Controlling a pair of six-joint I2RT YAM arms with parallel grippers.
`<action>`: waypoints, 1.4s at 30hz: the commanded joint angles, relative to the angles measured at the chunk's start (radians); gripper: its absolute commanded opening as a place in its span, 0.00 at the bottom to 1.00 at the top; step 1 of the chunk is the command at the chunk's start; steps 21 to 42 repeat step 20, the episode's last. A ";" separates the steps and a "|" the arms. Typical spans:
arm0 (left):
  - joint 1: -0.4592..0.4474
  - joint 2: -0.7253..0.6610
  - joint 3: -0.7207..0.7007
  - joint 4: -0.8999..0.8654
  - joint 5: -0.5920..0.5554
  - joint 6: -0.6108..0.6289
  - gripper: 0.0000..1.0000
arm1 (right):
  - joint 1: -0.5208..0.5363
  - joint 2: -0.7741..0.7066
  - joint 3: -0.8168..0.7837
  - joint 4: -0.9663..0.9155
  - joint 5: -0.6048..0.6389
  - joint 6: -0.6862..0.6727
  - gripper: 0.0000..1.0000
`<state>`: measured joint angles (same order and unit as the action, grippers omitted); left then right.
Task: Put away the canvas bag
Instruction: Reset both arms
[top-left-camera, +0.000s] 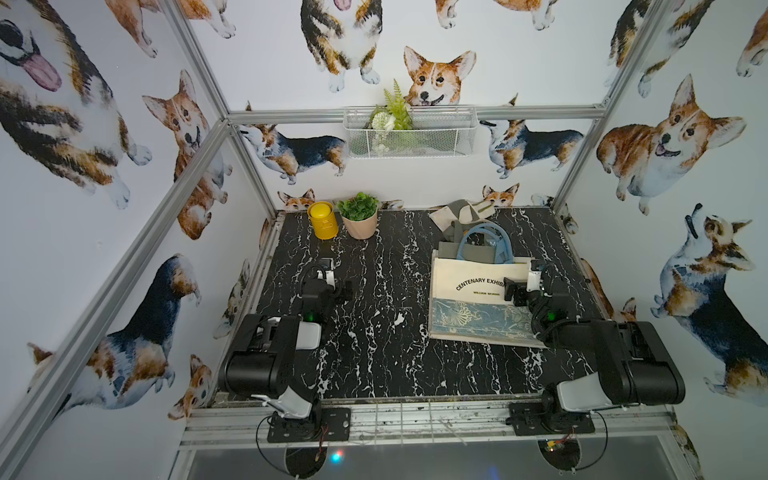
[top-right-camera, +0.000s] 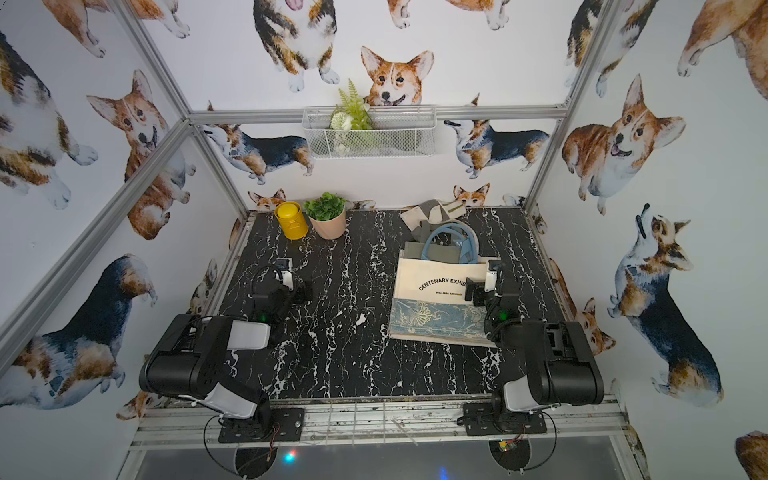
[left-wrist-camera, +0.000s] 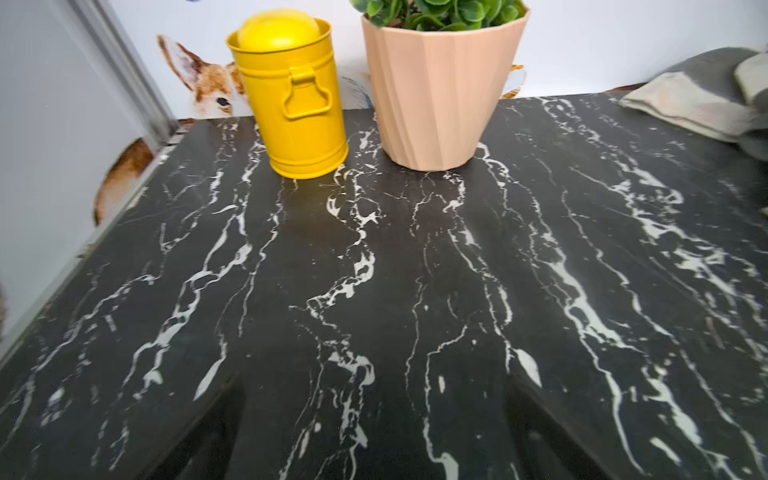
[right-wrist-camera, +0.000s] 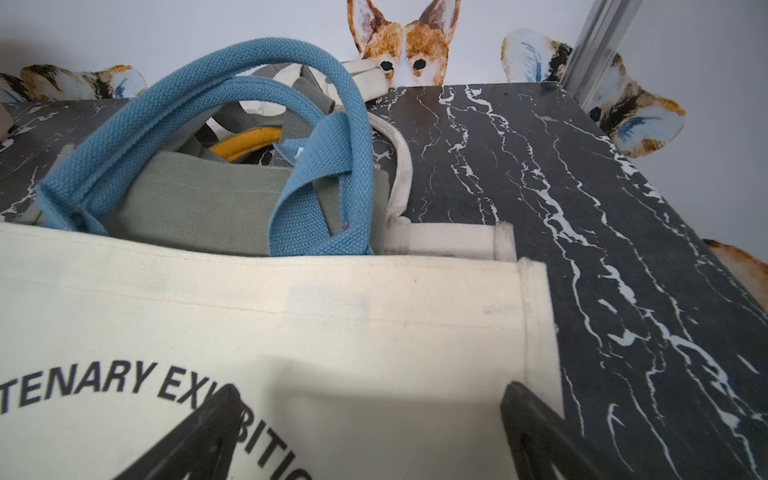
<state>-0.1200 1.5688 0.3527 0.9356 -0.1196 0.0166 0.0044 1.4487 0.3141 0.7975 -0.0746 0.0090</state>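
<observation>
The canvas bag (top-left-camera: 469, 286) (top-right-camera: 432, 286) (right-wrist-camera: 332, 324) is cream with black lettering, a blue patterned lower band and blue handles (top-left-camera: 482, 245) (right-wrist-camera: 232, 95). It lies flat on the right side of the black marble table, on top of a grey bag (right-wrist-camera: 216, 203) and other bags. My right gripper (top-left-camera: 514, 289) (top-right-camera: 476, 289) (right-wrist-camera: 370, 390) hovers open just over the bag's right part, near its side hem, with nothing between its fingers. My left gripper (top-left-camera: 334, 282) (left-wrist-camera: 374, 378) is open over bare table on the left, empty and far from the bag.
A yellow tin (top-left-camera: 321, 219) (left-wrist-camera: 291, 95) and a potted plant (top-left-camera: 359, 216) (left-wrist-camera: 440, 83) stand at the back left. More folded cloth bags (top-left-camera: 461, 214) lie at the back right. A white wire basket (top-left-camera: 409, 133) holding greenery hangs on the back wall.
</observation>
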 joint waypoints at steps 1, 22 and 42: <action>0.003 0.001 0.023 0.005 -0.096 0.017 1.00 | -0.001 0.000 0.006 0.039 -0.011 0.006 1.00; 0.028 -0.001 0.024 -0.002 -0.041 0.010 1.00 | -0.002 0.001 0.007 0.036 -0.013 0.009 1.00; 0.028 -0.001 0.024 -0.002 -0.041 0.010 1.00 | -0.002 0.001 0.007 0.036 -0.013 0.009 1.00</action>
